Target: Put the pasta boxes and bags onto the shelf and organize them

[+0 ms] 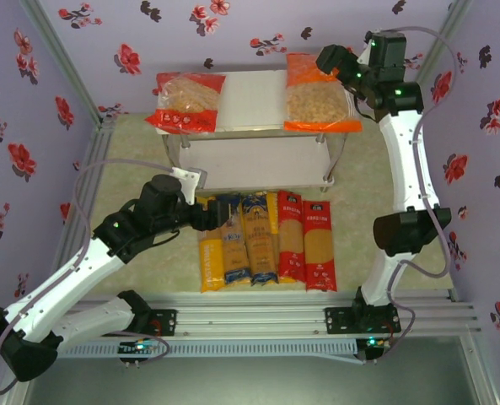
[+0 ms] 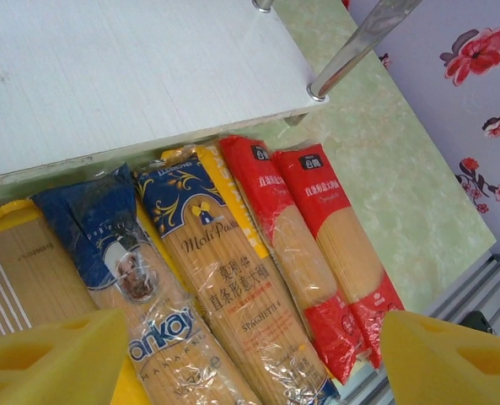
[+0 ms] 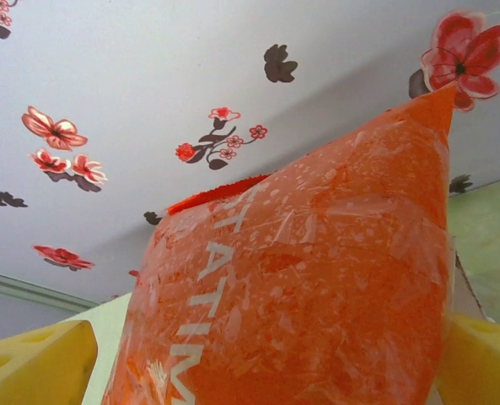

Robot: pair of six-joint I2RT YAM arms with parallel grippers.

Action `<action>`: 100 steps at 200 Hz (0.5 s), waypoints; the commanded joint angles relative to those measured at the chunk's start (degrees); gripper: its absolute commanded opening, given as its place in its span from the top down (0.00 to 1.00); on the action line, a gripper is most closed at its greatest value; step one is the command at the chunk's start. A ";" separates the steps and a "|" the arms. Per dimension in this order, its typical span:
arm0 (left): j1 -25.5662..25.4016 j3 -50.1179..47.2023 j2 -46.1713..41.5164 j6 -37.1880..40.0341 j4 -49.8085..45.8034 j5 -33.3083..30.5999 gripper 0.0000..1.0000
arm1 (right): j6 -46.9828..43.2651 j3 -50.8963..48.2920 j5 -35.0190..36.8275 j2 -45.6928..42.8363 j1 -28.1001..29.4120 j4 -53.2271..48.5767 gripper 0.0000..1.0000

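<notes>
On the shelf's (image 1: pixel 254 97) top board lie a red-ended bag (image 1: pixel 186 103) at the left and an orange bag (image 1: pixel 317 103) at the right. My right gripper (image 1: pixel 332 61) is at the orange bag's far end. It is open, and the orange bag (image 3: pixel 300 278) lies between its yellow fingers (image 3: pixel 39 363). On the table in front of the shelf lie several spaghetti packs: two yellow-orange ones (image 1: pixel 209 257), two blue (image 1: pixel 258 240) and two red (image 1: pixel 319 245). My left gripper (image 1: pixel 206 216) hovers open over the blue packs (image 2: pixel 224 278), holding nothing.
The shelf's lower board (image 2: pixel 106 76) and a metal leg (image 2: pixel 359 42) stand just beyond the packs' far ends. Flowered walls close in the back and both sides. An aluminium rail (image 1: pixel 300 316) runs along the near edge. Green table surface (image 2: pixel 384 194) lies right of the red packs.
</notes>
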 commanded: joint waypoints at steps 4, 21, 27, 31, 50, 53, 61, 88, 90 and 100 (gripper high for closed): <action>0.64 -0.20 -0.32 0.51 -0.65 0.92 0.20 | 0.79 2.75 -1.42 2.07 -0.09 2.76 0.01; 0.64 -0.36 -0.30 0.43 -0.80 0.96 0.20 | 0.46 4.34 -1.20 3.44 -0.08 2.23 0.01; 0.64 -0.37 -0.44 0.37 -0.74 0.97 0.20 | 0.30 4.98 -1.10 3.92 -0.14 1.90 0.01; 0.64 -0.45 -0.43 0.37 -0.73 0.96 0.20 | 0.31 5.31 -1.10 4.18 -0.09 1.73 0.01; 0.71 -0.68 -0.73 0.22 -0.84 0.96 0.20 | -0.09 6.34 -0.21 4.99 -0.08 0.92 0.01; 0.69 -0.72 -0.86 0.20 -0.85 0.96 0.19 | -0.14 6.39 -0.03 4.97 -0.13 0.86 0.01; 0.65 -0.83 -1.03 0.16 -0.77 0.88 0.19 | -0.28 6.39 1.15 5.00 -0.14 0.41 0.01; 0.71 -1.40 -1.76 0.10 -0.83 0.27 0.16 | -0.77 5.11 6.93 3.46 -0.02 -0.86 0.01; 0.72 -1.42 -1.83 0.08 -0.87 0.26 0.16 | -0.81 4.86 7.46 3.11 -0.07 -0.81 0.01; 0.72 -1.60 -2.24 0.00 -0.83 0.14 0.15 | -1.29 2.78 9.46 1.47 -0.01 0.62 0.01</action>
